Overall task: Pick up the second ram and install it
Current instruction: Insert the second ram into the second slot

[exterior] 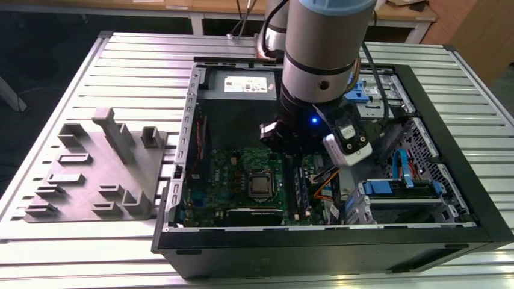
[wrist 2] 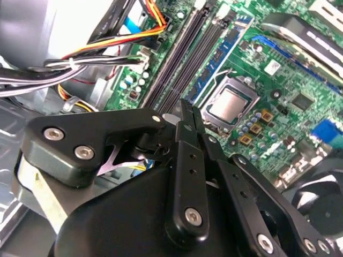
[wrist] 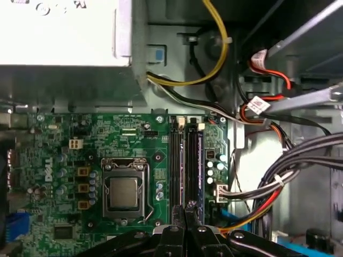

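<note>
- While the arm [exterior: 321, 60] stands down inside the open computer case [exterior: 321, 256], the gripper [wrist: 185, 210] hangs over the memory slots [wrist: 174, 160] of the green board [wrist: 59, 155].
- Its fingers [wrist 2: 185, 160] are pressed together with nothing sticking out between their tips in both wrist views.
- Below them is the ram [wrist: 193, 166], a long narrow strip with a bluish face and small chips. It runs away from the fingertips along the slots, near the processor socket [wrist: 124, 190]. Whether it sits fully in a slot I cannot tell.
- In the exterior view, the grey power supply [exterior: 241, 84] sits at the 12 o'clock end of the case, and the socket lies toward 6 o'clock of the arm.
- A grey holder tray [exterior: 88, 174] rests on the slatted table [exterior: 120, 54] at 9 o'clock of the case, well apart from the gripper.
- Bundled wires [wrist: 300, 160] lie on the side of the slots away from the socket.
</note>
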Available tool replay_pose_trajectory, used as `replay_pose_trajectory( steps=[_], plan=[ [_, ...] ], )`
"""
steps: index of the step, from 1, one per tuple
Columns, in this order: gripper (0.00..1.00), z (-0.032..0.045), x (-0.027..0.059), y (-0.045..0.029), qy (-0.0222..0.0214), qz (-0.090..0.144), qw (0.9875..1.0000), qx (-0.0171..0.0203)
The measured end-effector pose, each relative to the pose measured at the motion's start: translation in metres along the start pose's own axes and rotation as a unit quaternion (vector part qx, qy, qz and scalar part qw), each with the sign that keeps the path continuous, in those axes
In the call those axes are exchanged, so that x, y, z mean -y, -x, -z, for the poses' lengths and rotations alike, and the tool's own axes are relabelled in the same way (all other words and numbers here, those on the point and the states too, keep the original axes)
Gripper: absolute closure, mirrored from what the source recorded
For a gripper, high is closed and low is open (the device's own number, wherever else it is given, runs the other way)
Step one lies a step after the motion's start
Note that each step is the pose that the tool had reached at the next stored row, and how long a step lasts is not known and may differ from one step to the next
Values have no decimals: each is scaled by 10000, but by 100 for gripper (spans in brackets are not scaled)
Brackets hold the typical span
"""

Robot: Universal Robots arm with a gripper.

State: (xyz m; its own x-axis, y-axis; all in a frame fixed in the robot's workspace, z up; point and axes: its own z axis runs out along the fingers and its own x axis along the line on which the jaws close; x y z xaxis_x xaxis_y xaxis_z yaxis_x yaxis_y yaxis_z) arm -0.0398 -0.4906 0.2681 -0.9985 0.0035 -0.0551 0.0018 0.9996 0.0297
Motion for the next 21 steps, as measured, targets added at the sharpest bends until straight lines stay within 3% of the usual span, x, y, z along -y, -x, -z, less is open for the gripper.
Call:
replay_pose_trajectory(
  steps=[6,12,21],
  plan=[
    [91,-15,0,9,4,68,10000,-2],
    [91,-49,1,8,-9,-220,9998,6],
    [91,-78,2,6,-10,-233,9997,7]
  ],
)
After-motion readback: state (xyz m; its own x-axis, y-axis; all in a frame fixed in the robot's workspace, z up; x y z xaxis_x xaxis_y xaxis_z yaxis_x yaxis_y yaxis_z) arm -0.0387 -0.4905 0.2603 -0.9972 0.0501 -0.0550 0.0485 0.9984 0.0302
